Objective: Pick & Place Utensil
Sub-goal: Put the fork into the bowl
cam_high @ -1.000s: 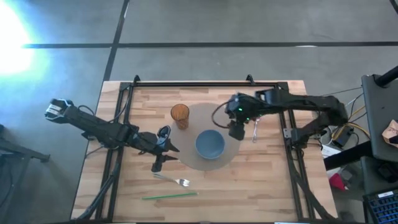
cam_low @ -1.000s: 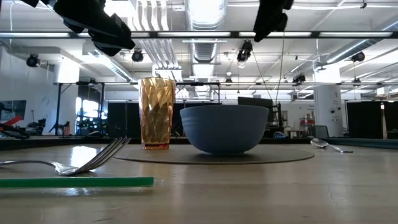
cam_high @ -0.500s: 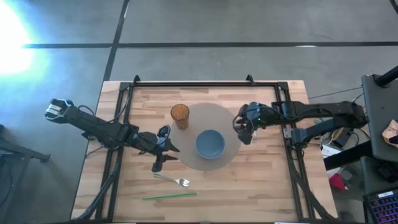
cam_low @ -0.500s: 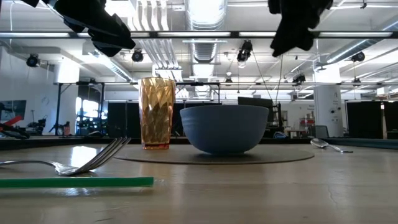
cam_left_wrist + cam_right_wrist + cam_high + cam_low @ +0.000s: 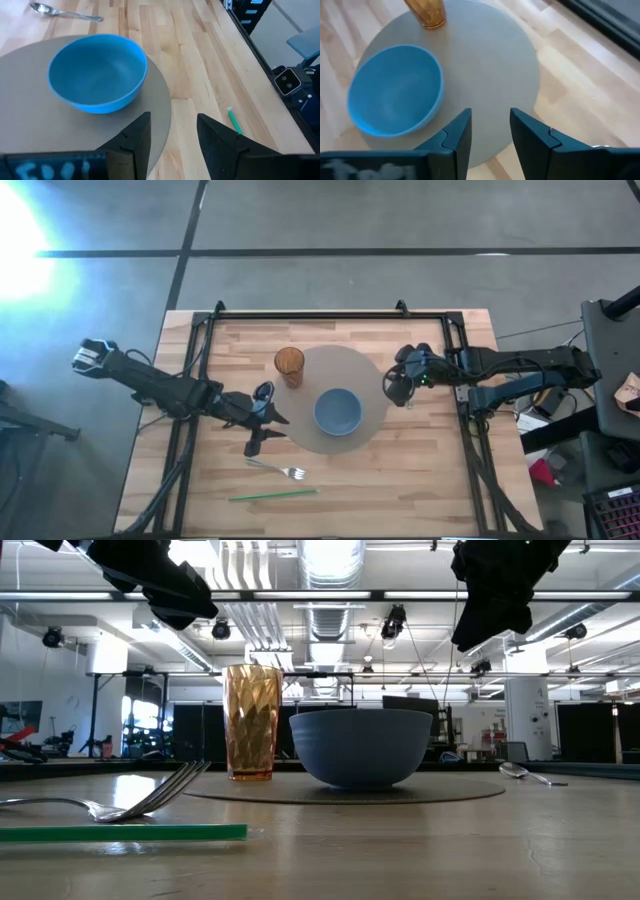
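While round mat [image 5: 340, 405] lies flat, smooth blue bowl [image 5: 338, 411], faceted amber glass [image 5: 289, 365]

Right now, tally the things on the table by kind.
Forks: 1
Spoons: 1
Straws: 1
Bowls: 1
Cups: 1
Mats: 1
Total: 6

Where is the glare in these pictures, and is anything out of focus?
High view: a white glare blows out the floor at the upper left corner. Low view: ceiling lights shine bright overhead, and the green straw and fork nearest the camera look soft. Left wrist view: the gripper's own fingers are blurred, while the blue bowl is fairly sharp.
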Tool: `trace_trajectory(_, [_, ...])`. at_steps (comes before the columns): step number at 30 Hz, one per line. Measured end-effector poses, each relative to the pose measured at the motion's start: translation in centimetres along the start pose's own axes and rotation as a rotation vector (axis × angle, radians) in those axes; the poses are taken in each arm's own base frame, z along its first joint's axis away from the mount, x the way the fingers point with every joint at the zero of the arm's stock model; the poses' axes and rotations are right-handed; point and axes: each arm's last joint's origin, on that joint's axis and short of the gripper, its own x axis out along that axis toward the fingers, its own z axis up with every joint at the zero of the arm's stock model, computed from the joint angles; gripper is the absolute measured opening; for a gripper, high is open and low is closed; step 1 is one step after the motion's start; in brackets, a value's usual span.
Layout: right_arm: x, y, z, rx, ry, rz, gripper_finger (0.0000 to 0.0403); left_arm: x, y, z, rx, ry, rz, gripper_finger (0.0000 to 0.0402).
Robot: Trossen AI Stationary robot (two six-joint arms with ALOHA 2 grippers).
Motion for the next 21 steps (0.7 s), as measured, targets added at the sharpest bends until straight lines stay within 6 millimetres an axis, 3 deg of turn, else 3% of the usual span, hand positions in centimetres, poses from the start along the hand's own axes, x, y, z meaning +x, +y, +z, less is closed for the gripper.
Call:
trace_trajectory(11, [0.5, -0.2, -0.6, -0.015, 0.010, -0.033, 0.0127, -0.2, -0.2, 0.8, 0.029, -0.033, -0.016, 0.0152])
trace_trajectory(21, [0.7, -0.3, -0.8, -0.018, 0.017, -0.037, 0.0131, -2.2, -1.0, 4.0, 0.051, 0.012, -0.040, 0.0152])
